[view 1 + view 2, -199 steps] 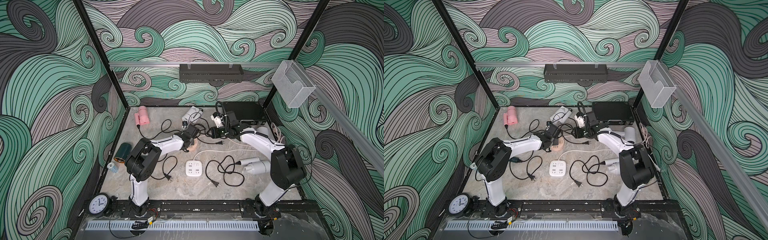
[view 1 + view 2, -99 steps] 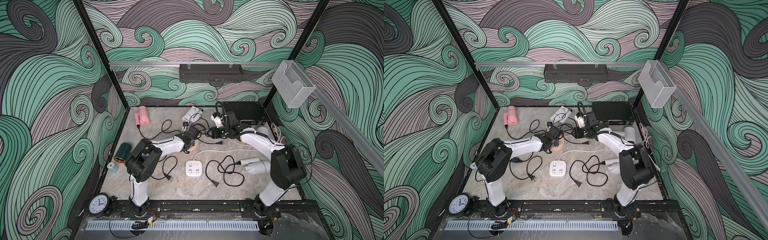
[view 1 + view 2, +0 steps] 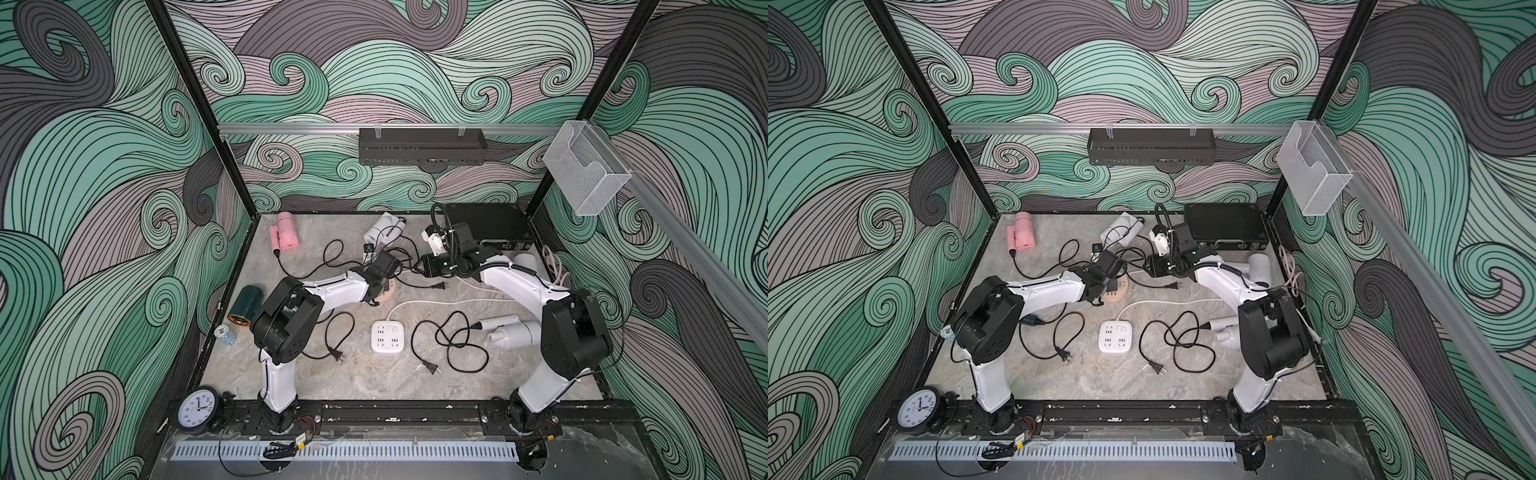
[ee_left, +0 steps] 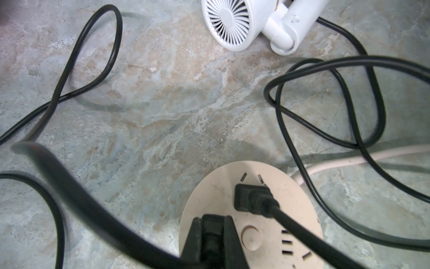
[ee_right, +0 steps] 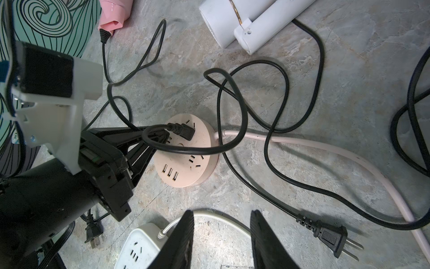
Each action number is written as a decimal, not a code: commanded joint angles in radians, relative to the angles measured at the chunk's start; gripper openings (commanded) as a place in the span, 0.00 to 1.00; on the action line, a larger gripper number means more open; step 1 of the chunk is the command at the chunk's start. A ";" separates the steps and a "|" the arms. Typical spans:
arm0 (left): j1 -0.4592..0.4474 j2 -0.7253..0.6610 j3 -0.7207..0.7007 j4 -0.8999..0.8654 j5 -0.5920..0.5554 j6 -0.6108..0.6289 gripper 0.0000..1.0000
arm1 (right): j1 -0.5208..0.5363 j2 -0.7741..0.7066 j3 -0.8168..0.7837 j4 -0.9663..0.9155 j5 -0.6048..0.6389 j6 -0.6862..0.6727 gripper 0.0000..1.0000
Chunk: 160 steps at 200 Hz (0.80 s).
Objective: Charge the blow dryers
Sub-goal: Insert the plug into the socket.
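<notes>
My left gripper [image 4: 214, 233] is shut on a black plug and holds it down over the round peach socket hub [image 4: 300, 209]. Another plug [image 4: 252, 200] sits in the hub beside it. My right gripper [image 5: 222, 216] is open and empty above the table, with a loose two-prong plug [image 5: 330, 237] lying near it. In a top view the blow dryers are spread out: pink [image 3: 284, 232] and white [image 3: 380, 230] at the back, dark green [image 3: 245, 305] at the left, and two white ones [image 3: 511, 330] [image 3: 525, 262] at the right.
A square white socket block [image 3: 387, 336] lies in the middle of the table, with loose black cords and plugs [image 3: 432, 368] [image 3: 337, 355] around it. A black case [image 3: 488, 224] stands at the back right. A clock [image 3: 197, 409] leans at the front left.
</notes>
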State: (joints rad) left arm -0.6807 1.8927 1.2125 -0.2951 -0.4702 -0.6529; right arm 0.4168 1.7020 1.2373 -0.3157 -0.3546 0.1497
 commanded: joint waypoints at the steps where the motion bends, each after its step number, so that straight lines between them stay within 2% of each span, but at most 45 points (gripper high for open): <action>1: -0.008 0.104 -0.011 -0.313 0.104 -0.010 0.00 | -0.003 -0.001 0.010 -0.015 0.003 -0.010 0.41; 83: -0.026 0.112 -0.051 -0.363 0.082 -0.062 0.00 | -0.001 -0.007 -0.013 0.007 -0.004 0.005 0.40; 142: -0.015 0.163 -0.033 -0.399 0.122 -0.091 0.00 | -0.001 -0.012 -0.013 0.000 -0.006 0.001 0.40; 160: 0.004 0.160 -0.044 -0.374 0.169 -0.091 0.00 | -0.001 -0.013 -0.011 -0.003 -0.006 0.001 0.40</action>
State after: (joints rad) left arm -0.6994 1.9423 1.2591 -0.4114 -0.4858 -0.7231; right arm 0.4168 1.7020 1.2369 -0.3138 -0.3553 0.1539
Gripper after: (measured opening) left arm 0.099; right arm 0.397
